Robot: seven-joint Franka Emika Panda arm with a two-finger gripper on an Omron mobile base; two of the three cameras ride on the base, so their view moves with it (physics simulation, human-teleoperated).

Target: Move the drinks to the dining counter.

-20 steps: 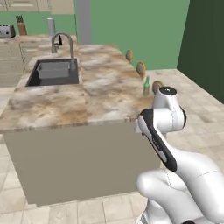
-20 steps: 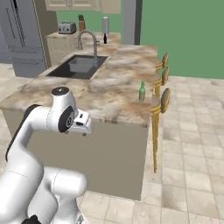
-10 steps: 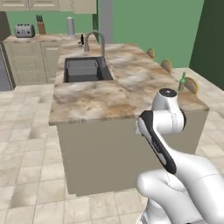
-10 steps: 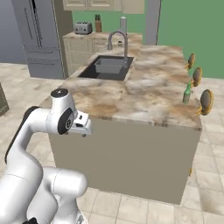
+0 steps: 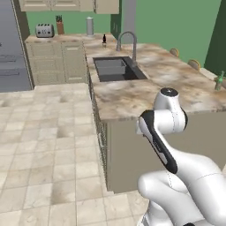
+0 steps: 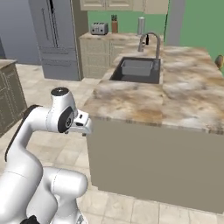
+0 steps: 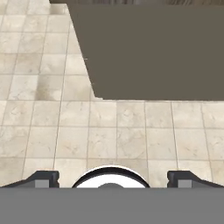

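Note:
A slim green bottle (image 5: pixel 219 80) stands upright near the right edge of the dining counter (image 5: pixel 181 86), the marbled island with a sink, close to the round stool seats (image 5: pixel 194 64). A small black bottle (image 5: pixel 104 40) stands at the far end beyond the sink, and shows again as the black bottle (image 6: pixel 147 40) by the faucet. My gripper (image 7: pixel 112 178) is open, fingertips (image 7: pixel 43 177) wide apart and empty, pointing down at the tiled floor beside the island's dark end panel (image 7: pixel 148 48). The arm is folded in front of the island's near end.
A sink (image 5: pixel 114 69) with a curved faucet (image 5: pixel 126 42) is set into the island. Along the back counter stand a toaster (image 5: pixel 44 31), a knife block (image 5: pixel 59 25) and a grey canister (image 5: pixel 90 25). A steel fridge (image 6: pixel 54 35) stands at left. Open tiled floor (image 5: pixel 48 145) lies left of the island.
The base has driven and turned, so the whole scene has shifted right: the island end is about as far away as before, the green bottle sits at the frame's right edge. The gripper stays open.

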